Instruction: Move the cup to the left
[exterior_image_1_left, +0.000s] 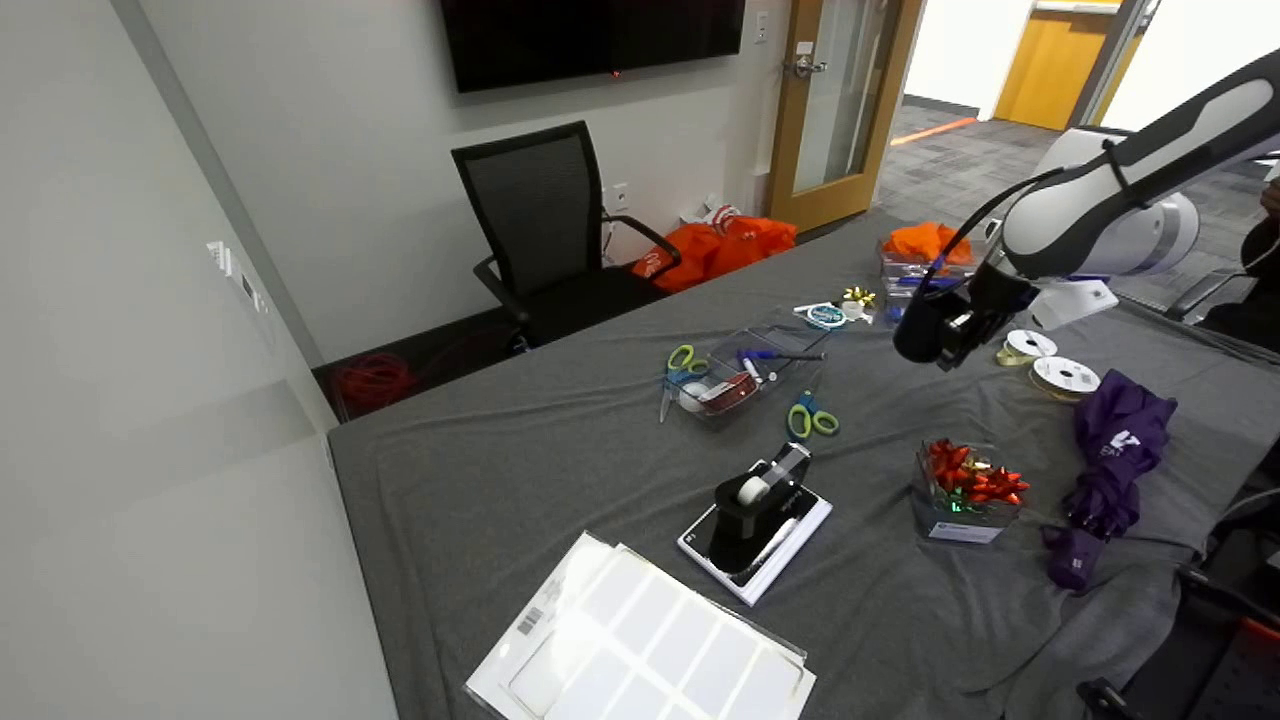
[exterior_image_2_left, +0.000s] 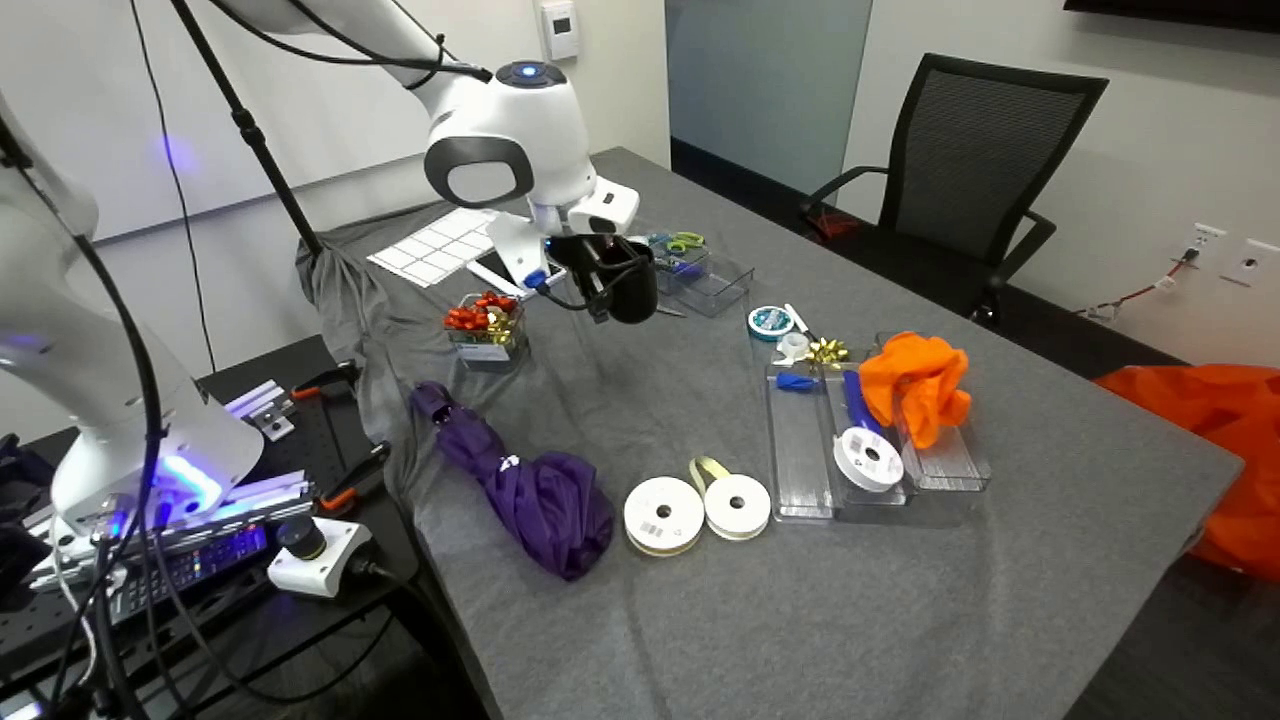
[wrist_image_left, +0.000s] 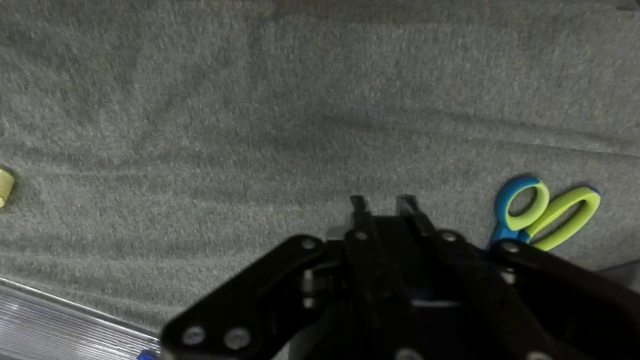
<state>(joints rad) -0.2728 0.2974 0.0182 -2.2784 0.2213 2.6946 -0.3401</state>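
Nearest in an exterior view, two white ribbon spools (exterior_image_2_left: 645, 502) lie side by side on the grey tablecloth (exterior_image_2_left: 850, 620), a purple umbrella (exterior_image_2_left: 530, 490) just beside them; to their right, clear trays (exterior_image_2_left: 800, 460) hold an orange cloth (exterior_image_2_left: 915, 385) and another white spool (exterior_image_2_left: 854, 463); a little farther back the gripper (wrist_image_left: 383, 202) hangs over the tablecloth, its fingers (wrist_image_left: 362, 226) clamped on the black cup (exterior_image_2_left: 634, 290); in both exterior views the cup is up in the air at the gripper's side, though which part of it is pinched I cannot tell; farther on stand a clear box (exterior_image_2_left: 485, 353) of bows (exterior_image_2_left: 482, 315) and, in an exterior view, a tape dispenser (exterior_image_1_left: 742, 515) on a flat box (exterior_image_1_left: 738, 574); white label sheets (exterior_image_2_left: 435, 246) lie just beside that; farther still, a black chair (exterior_image_2_left: 985, 165) stands past the edge of the tablecloth.
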